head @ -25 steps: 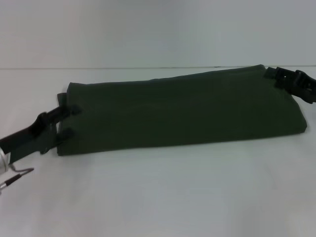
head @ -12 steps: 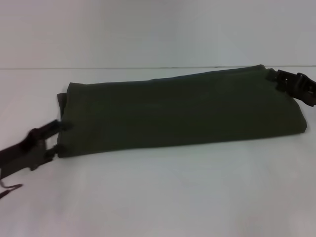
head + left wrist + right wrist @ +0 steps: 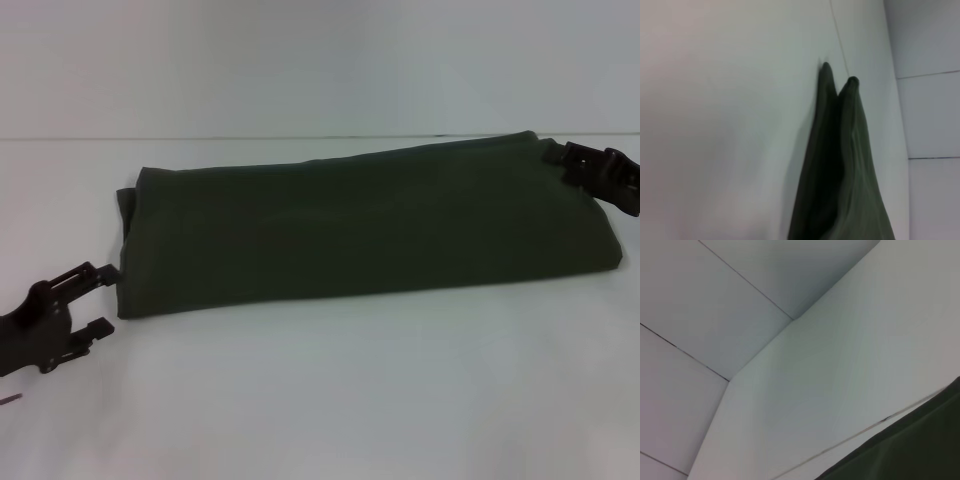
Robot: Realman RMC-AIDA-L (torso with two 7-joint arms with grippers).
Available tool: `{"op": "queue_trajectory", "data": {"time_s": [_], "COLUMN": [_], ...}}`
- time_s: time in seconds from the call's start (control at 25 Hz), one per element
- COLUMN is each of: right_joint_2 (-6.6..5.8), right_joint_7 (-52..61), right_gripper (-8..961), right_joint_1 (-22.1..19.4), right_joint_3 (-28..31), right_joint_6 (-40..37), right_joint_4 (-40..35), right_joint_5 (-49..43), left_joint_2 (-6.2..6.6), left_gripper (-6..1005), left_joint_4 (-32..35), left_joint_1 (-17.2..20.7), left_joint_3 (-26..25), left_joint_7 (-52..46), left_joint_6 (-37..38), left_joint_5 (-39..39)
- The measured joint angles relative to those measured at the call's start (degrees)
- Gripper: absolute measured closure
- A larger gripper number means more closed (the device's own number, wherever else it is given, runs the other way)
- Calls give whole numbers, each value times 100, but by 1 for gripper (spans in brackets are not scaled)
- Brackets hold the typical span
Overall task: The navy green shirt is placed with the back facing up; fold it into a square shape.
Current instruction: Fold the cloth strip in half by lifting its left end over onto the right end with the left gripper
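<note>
A dark olive-green soft cotton shirt (image 3: 365,225), folded into a long, smooth band, is lying across the white matte table (image 3: 330,400); the black left gripper (image 3: 98,300) is hovering just beside the band's left end, fingers spread, holding nothing; the black right gripper (image 3: 560,155) is hovering above the far right corner, partly open.

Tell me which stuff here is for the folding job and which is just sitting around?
For the job:
- dark olive-green soft cotton shirt, folded into a long band
- left claw, open, just off the shirt's left end
- right claw, at its far right corner

Just there:
- white table
</note>
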Motion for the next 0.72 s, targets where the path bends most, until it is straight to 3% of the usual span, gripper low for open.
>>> {"op": "queue_trajectory", "data": {"time_s": [0.72], "right_joint_2": [40], "right_joint_7": [0], "right_gripper": [346], "right_joint_1": [-4], "right_joint_3": [18], "right_joint_6": [138], "right_joint_4": [9], "right_joint_5": [0], "left_joint_2": [34], "left_gripper": [148], "left_joint_4": [-472], "left_joint_1": [-197], "left_joint_3": [66], "left_joint_7": [-126], "left_joint_6": [-519], "left_joint_5": [9]}}
